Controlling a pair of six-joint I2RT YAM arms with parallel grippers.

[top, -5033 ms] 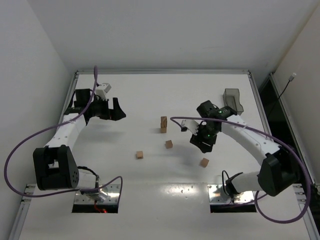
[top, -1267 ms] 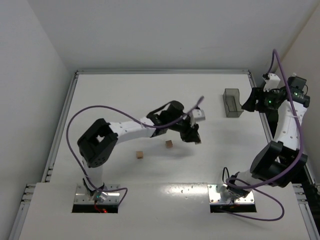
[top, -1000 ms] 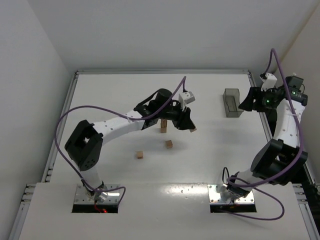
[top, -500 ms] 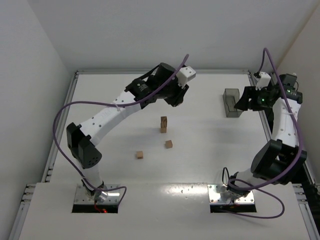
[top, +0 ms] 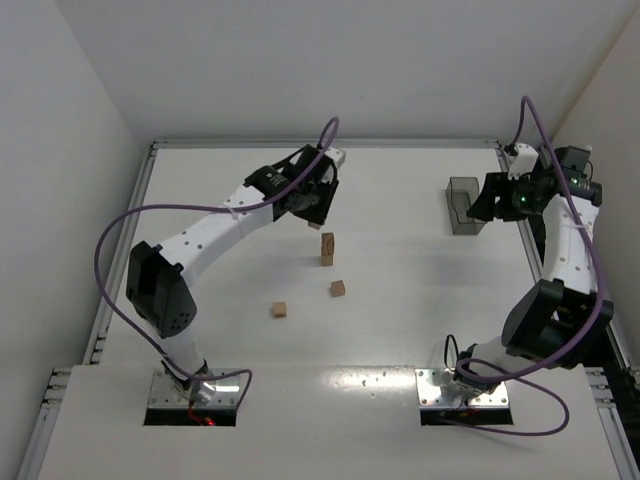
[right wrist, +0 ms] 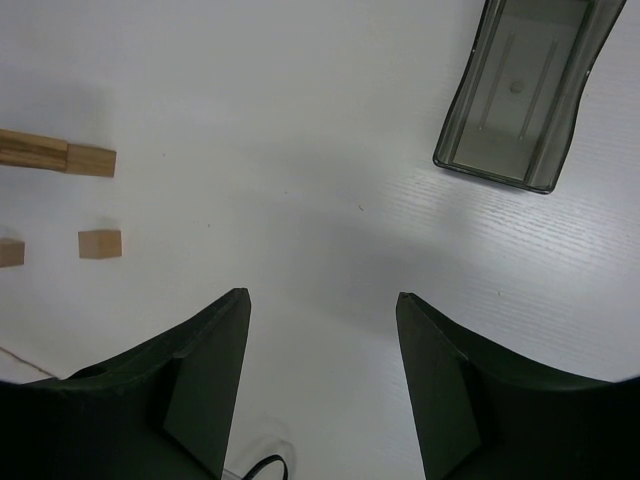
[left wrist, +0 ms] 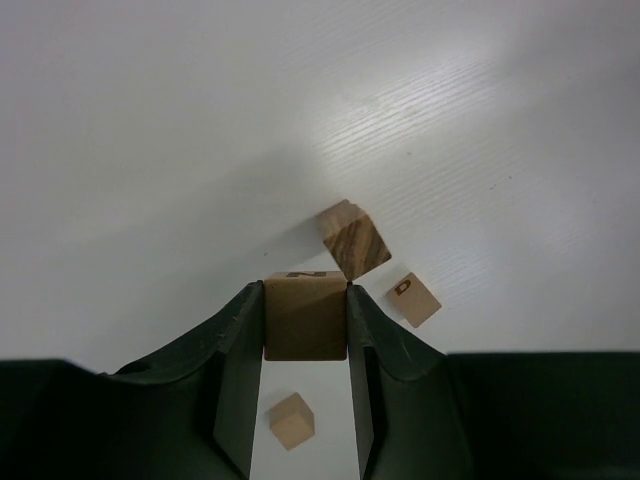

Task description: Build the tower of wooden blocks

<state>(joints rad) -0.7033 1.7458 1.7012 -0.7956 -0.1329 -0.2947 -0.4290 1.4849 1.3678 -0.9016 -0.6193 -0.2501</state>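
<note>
My left gripper (top: 314, 216) is shut on a wood block (left wrist: 306, 316), a light-brown cube with a letter on its top face. It hangs in the air just behind the tower (top: 327, 248), which is two cubes tall. In the left wrist view the tower's top (left wrist: 355, 238) sits just beyond the held cube, to the right. Two loose cubes lie on the table, one marked D (left wrist: 413, 299) (top: 338, 289) and a plain one (left wrist: 292, 420) (top: 279, 310). My right gripper (right wrist: 320, 300) (top: 487, 204) is open and holds nothing, far right beside the grey box.
A dark grey translucent plastic box (top: 463, 205) (right wrist: 520, 90) stands at the back right. Near its left edge, the right wrist view shows the tower (right wrist: 60, 155) and two loose cubes (right wrist: 100, 244). The raised table rim (top: 320, 144) runs along the back.
My left arm carried the cube up from the front right, swung over the back of the table, and now hangs it close behind the tower. The right arm has risen and moved to the far right.
</note>
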